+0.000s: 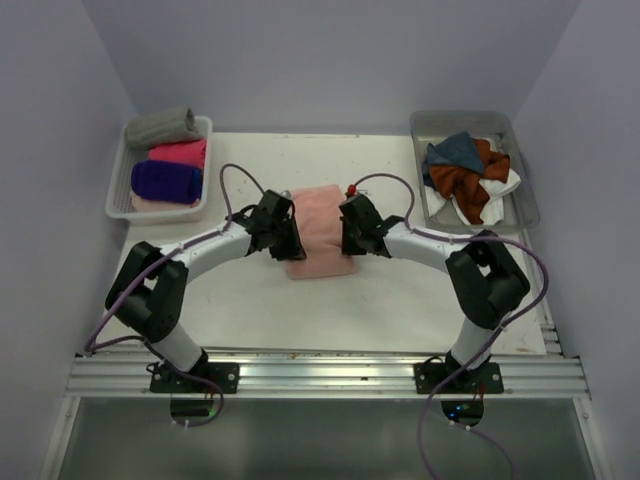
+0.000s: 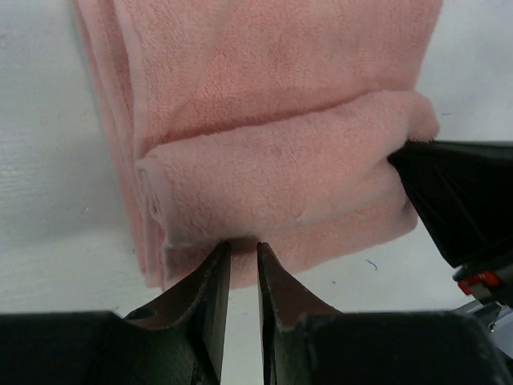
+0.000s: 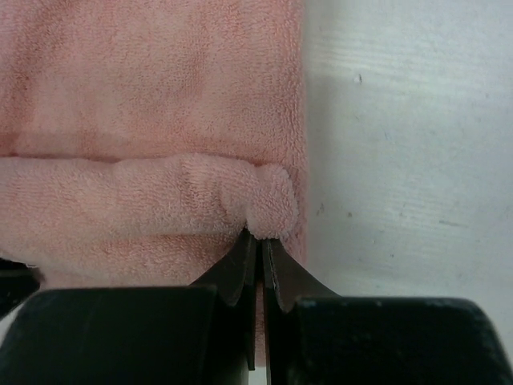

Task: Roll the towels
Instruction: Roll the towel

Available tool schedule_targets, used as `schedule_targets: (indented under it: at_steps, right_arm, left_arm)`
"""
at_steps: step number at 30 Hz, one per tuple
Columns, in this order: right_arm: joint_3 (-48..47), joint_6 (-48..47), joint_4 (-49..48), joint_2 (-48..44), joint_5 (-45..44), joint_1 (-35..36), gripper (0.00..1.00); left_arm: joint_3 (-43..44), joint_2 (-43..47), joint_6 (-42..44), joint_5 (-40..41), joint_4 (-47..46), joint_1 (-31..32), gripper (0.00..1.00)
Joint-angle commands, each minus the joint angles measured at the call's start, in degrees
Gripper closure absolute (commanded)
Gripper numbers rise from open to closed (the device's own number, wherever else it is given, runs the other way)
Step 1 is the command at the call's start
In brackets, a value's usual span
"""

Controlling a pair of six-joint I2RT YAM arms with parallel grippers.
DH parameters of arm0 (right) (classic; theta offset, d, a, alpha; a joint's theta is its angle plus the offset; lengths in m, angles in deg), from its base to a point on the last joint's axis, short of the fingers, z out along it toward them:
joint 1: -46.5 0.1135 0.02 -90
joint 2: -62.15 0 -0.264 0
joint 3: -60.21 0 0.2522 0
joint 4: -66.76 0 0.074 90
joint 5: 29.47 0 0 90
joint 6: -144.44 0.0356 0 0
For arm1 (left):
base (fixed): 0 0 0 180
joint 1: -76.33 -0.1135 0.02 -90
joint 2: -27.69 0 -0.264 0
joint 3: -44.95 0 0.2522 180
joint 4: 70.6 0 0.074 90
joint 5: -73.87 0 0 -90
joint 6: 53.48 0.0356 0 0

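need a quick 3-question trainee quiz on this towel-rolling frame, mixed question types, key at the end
1. True or false: the salmon pink towel is fully rolled.
2. Which rolled towel lies farthest back in the left basket? A grey, B teal, C white.
3. Fill in: the loose pile of towels sits in the tray on the robot's ___ side.
Key: 1 false, it is only partly rolled; 2 A, the grey towel; 3 right.
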Motion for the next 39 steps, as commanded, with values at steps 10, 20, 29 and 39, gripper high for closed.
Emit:
schedule_targets:
  at_steps: [10, 20, 29, 39]
  right_arm:
    - [12.76, 7.82, 7.97, -13.22, 5.19, 6.88, 1.00]
    - [5.05, -4.79, 16.77, -24.57, -8.08, 11.98, 0.35]
    - [-2.60, -23.81, 10.18, -12.90, -8.27, 21.92, 0.37]
    - [-0.25, -24.78, 3.69, -1.64, -15.88, 23.24, 0.27]
  left_arm:
    - [9.52, -11.43, 4.31, 0.07, -1.72, -0.48, 0.79]
    - [13.30, -15.31, 9.06, -6.53, -2.43, -0.48, 0.80]
    - [15.06, -16.89, 11.61, -8.37, -0.49, -0.48, 0.81]
    - [15.24, -17.42, 11.52, -8.90, -0.31, -0.66, 0.81]
